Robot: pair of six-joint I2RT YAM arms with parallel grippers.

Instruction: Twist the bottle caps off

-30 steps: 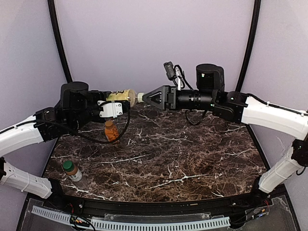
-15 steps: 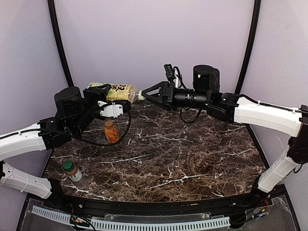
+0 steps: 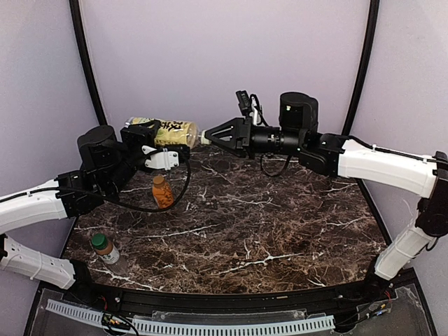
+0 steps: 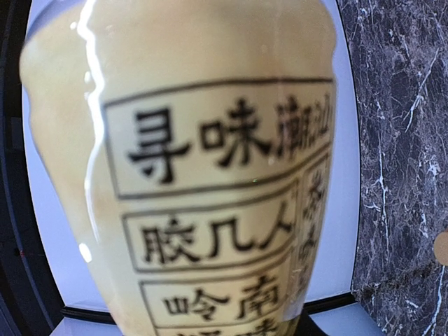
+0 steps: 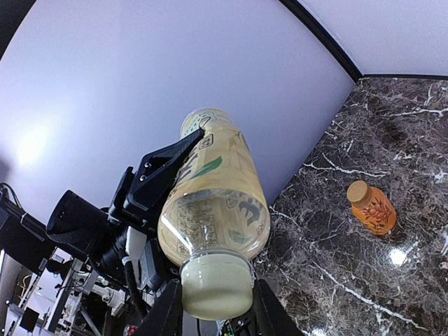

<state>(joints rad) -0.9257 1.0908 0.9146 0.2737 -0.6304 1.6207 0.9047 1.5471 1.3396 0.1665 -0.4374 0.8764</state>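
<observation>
The tall yellow-labelled bottle [image 3: 168, 132] lies level in the air over the table's back edge, with my left gripper [image 3: 148, 133] shut round its body. Its label fills the left wrist view [image 4: 203, 175], where my own fingers are hidden. The pale cap [image 5: 215, 287] points at my right gripper [image 5: 217, 315], whose two fingers [image 5: 166, 311] are on either side of it. In the top view that right gripper [image 3: 208, 135] meets the cap [image 3: 204, 138]. The short orange bottle [image 3: 162, 190] stands capped below. The small clear bottle [image 3: 105, 248] stands capped at the near left.
The dark marble table [image 3: 266, 224] spreads below both arms. Curved black poles [image 3: 85, 56] rise at the back corners against the pale wall. The orange bottle [image 5: 372, 208] also shows in the right wrist view, well right of the held bottle.
My left arm has raised the yellow-labelled bottle and turned it a little. My right gripper followed and its fingers have closed in on the cap.
</observation>
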